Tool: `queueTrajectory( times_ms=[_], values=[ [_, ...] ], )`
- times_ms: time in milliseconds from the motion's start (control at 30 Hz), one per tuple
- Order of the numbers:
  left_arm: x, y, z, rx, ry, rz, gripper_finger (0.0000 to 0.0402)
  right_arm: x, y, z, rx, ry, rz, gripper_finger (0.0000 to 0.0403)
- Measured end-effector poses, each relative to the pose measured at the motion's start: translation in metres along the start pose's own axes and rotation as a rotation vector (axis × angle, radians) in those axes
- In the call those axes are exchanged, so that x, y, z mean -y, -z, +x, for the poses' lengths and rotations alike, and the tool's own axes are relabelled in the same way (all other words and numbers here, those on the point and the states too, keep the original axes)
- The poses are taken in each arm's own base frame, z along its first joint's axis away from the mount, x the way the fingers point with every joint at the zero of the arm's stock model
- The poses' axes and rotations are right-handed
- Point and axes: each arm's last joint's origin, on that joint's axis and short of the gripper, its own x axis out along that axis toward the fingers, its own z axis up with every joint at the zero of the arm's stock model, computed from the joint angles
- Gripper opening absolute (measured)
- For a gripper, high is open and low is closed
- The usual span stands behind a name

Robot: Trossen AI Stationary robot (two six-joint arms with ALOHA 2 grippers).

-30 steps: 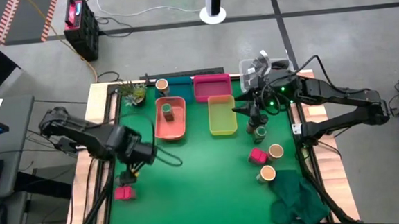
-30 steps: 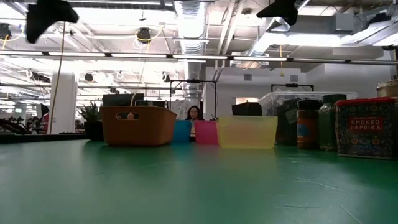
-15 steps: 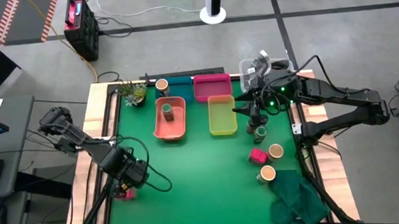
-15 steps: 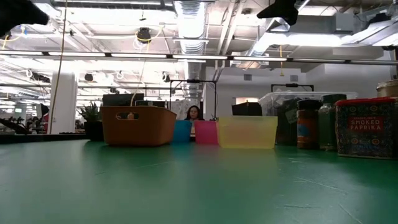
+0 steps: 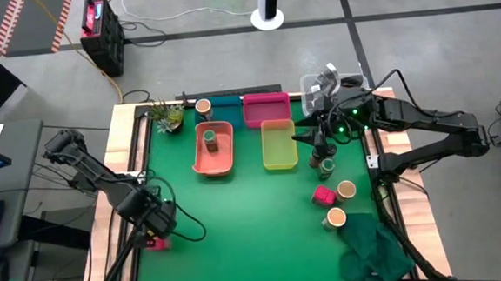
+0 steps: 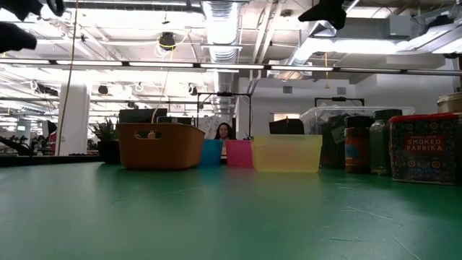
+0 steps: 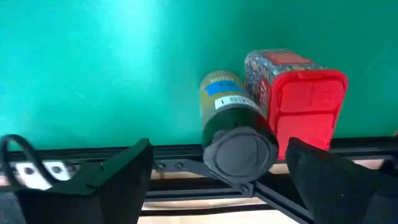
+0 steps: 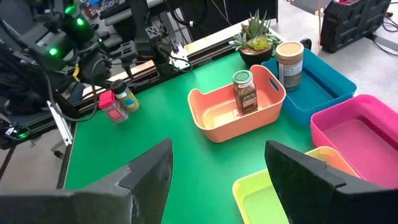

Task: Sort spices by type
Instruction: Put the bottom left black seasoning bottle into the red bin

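The left hand [image 7: 214,171] hangs wide open over a dark-capped jar [image 7: 233,134] touching a pink box [image 7: 301,102] at the counter [image 5: 255,219] edge. The right hand [image 8: 217,180], fingers parted and empty, waits above the yellow tray [image 5: 279,145].

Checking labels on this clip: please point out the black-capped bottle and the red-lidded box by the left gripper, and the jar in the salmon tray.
Black-capped bottle [image 7: 239,149]: left wrist view, its cap.
Red-lidded box [image 7: 306,102]: left wrist view, its lid.
Jar in salmon tray [image 8: 244,93]: right wrist view, its body.
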Motion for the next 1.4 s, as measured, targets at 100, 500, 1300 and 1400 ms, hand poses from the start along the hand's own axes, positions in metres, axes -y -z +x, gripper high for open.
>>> queueTrajectory(
  times_ms=[100, 500, 1300, 1400],
  values=[
    [-0.005, 0.006, 0.002, 0.016, 0.017, -0.017, 0.0349, 0.0, 0.0, 0.0, 0.0, 0.002, 0.006, 0.0282],
    [-0.004, 0.006, 0.0, 0.062, 0.063, 0.139, 0.0349, 0.001, 0.0, 0.0, 0.008, 0.027, 0.009, 0.0282],
    [-0.003, 0.011, 0.021, 0.011, 0.088, 0.196, 0.0307, 0.002, -0.001, 0.0, 0.014, 0.047, 0.01, 0.0282],
    [-0.001, 0.009, 0.02, 0.034, 0.1, 0.198, 0.0296, 0.002, -0.001, 0.0, 0.014, 0.047, 0.014, 0.0282]
  ],
)
